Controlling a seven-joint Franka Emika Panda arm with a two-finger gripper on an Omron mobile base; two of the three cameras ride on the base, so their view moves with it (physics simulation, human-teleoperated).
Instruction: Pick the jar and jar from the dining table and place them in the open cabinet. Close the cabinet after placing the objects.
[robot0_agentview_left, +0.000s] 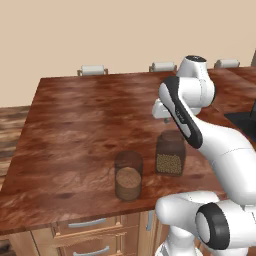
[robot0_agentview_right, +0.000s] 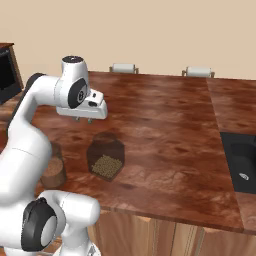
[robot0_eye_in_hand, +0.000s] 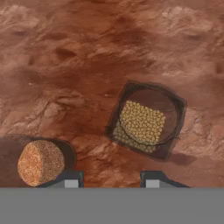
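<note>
Jars wait on the table, pincer overhead.

Pincer (robot0_eye_in_hand: 112, 180) hangs above the table (robot0_agentview_left: 75, 115) with its tips apart and nothing between them; in the right base view it sits just above the pellet jar (robot0_agentview_right: 105, 156), not touching it. Looking down from the hand, that jar's mouth lies ahead of the tips and a little off to one side, so the likely step is lining up over it. To do it well, I would centre the tips over the jar's round shoulders, come straight down and close below the rim. The powder jar (robot0_agentview_left: 128, 176) stands just beside it near the table's front edge; a skewed descent could knock it.
</note>
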